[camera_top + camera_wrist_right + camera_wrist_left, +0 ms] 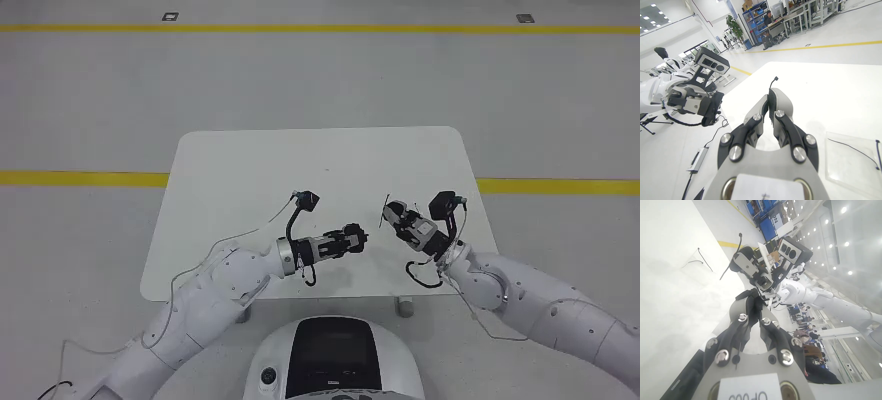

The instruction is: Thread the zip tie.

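My right gripper [769, 94] is shut on a thin black zip tie [772, 82], held above the white table [300, 160]. The tie's head pokes out past the fingertips. In the left wrist view the same zip tie [740, 239] crosses the right gripper [740, 255], head up and tail hanging free. My left gripper [751, 298] is shut and hovers a short way off, facing the right one [392, 213]. A thin black strand [738, 349] shows behind the left fingers; I cannot tell whether it is held.
A clear flat tray [853, 155] with a few spare black zip ties lies on the table beside the right arm; the left wrist view shows the tray [696, 258] beyond the grippers. The table edge [745, 79] runs close to both grippers.
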Robot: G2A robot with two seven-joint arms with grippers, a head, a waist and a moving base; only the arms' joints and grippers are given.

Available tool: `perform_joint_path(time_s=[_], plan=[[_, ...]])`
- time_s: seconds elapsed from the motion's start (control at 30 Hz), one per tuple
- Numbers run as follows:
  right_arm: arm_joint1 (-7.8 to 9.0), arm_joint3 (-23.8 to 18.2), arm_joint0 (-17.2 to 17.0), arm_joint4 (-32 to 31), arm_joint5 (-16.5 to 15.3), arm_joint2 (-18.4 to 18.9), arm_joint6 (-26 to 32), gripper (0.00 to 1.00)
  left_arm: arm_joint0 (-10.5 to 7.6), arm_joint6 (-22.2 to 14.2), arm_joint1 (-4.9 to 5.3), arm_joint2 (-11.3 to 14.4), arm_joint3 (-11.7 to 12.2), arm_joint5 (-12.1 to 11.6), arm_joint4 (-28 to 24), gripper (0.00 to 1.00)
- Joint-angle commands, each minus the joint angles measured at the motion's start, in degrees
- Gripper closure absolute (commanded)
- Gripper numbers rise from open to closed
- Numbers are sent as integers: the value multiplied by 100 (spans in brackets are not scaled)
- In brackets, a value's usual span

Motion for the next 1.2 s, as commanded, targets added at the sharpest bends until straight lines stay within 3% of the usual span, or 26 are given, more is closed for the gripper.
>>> perform_joint_path(time_s=[0.0, 0.3, 0.63, 0.8, 1.17], plan=[[-2, -3, -7, 2, 8, 11, -4, 100, 0, 0, 0, 0, 0, 0, 0, 100], [91, 5, -770, -626, 0, 405, -1661, 100, 0, 0, 0, 0, 0, 0, 0, 100], [89, 62, -1141, -1216, 0, 279, -3137, 100, 0, 0, 0, 0, 0, 0, 0, 100], [-14, 169, -1108, -1436, 0, 66, -3562, 100, 0, 0, 0, 0, 0, 0, 0, 100], [-61, 301, -1074, -1420, 0, -16, -3475, 100, 0, 0, 0, 0, 0, 0, 0, 100]])
